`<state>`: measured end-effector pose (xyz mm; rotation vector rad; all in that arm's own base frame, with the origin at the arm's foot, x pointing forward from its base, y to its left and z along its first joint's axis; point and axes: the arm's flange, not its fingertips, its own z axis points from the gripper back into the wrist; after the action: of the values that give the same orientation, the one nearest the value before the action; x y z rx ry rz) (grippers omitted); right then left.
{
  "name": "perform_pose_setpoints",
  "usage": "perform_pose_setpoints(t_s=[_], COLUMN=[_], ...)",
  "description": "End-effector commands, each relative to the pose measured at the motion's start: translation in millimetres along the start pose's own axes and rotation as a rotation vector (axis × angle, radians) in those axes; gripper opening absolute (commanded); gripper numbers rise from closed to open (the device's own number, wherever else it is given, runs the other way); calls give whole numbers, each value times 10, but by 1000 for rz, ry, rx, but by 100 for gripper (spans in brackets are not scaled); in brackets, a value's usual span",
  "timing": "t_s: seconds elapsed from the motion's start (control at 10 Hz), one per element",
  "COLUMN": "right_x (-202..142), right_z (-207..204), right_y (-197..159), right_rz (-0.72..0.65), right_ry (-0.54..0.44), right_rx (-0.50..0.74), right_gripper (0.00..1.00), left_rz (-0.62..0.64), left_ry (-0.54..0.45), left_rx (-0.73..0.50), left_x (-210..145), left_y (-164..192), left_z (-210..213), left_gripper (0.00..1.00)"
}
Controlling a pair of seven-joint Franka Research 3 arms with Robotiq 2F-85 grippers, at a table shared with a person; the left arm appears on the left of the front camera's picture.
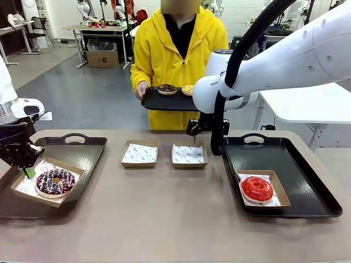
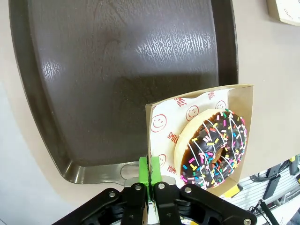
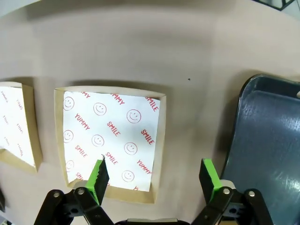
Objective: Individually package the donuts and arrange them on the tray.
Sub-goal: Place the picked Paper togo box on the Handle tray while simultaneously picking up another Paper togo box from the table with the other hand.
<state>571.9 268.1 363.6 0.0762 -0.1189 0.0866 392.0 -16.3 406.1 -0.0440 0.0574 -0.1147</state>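
The left gripper [image 2: 150, 174] has its green pads [image 2: 144, 168] pinched together on the wall of a shallow brown cardboard box [image 2: 247, 140] lined with smiley-printed paper, which holds the chocolate ring donut with coloured sprinkles [image 2: 213, 147] at a corner of the left dark plastic tray [image 2: 117, 70]. The right gripper [image 3: 154, 171] hangs wide open and empty over the table [image 3: 187, 56], one finger above an empty paper-lined box [image 3: 112, 136] beside the right dark tray [image 3: 267, 140], where the glossy red donut [image 1: 256, 188] lies boxed. A person [image 1: 178, 49] holds a third tray [image 1: 164, 103] carrying the dark chocolate donut [image 1: 167, 88] and the yellow donut [image 1: 188, 89].

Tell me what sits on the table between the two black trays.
One empty paper-lined box and a second box beside it, apart; the front view shows them.
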Motion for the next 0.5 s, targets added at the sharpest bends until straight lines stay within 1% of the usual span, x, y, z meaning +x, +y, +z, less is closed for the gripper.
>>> perform_pose_setpoints(t_s=[0.0,0.2,0.3,0.4], right_x=[12,1,-41,-65], right_z=[36,9,0,-37], right_y=[21,6,-8,0], right_rz=[7,1,24,30], right_ry=[10,1,-24,-32], right_rx=[-4,0,4,11], right_gripper=[100,100,100,100], left_rz=[-2,0,38,106], left_ry=[-6,0,-7,-10], left_rx=[0,0,-8,-22], left_x=[7,0,26,45], left_y=[2,0,-15,-37], left_z=[28,0,4,-12], left_gripper=[1,1,1,1])
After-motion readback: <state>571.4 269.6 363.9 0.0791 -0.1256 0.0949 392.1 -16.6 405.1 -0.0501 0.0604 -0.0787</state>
